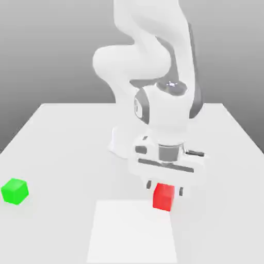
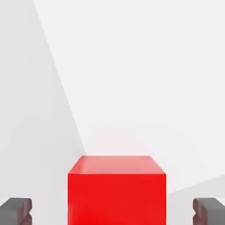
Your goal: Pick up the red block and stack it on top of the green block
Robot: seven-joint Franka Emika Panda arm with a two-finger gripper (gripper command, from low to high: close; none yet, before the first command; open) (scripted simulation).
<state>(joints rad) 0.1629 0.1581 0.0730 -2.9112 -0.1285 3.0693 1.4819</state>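
The red block [image 1: 164,196] sits on the white worktop [image 1: 62,139], directly beneath the gripper [image 1: 165,190]. The hand view shows the gripper's fingers [image 2: 16,211] spread apart, clear of the block's sides. The exterior view shows the green block [image 1: 14,191] well apart toward its left.

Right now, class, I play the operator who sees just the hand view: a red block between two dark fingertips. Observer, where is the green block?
Observer: The green block sits on the table at the exterior view's far left, well apart from the red block.
Operator: Does anything lie between the two blocks?
Observer: No object; just bare tabletop and a paler square patch in front.
Operator: How does the arm stand over the red block?
Observer: The end effector points straight down, with the red block on the table between its open fingers.
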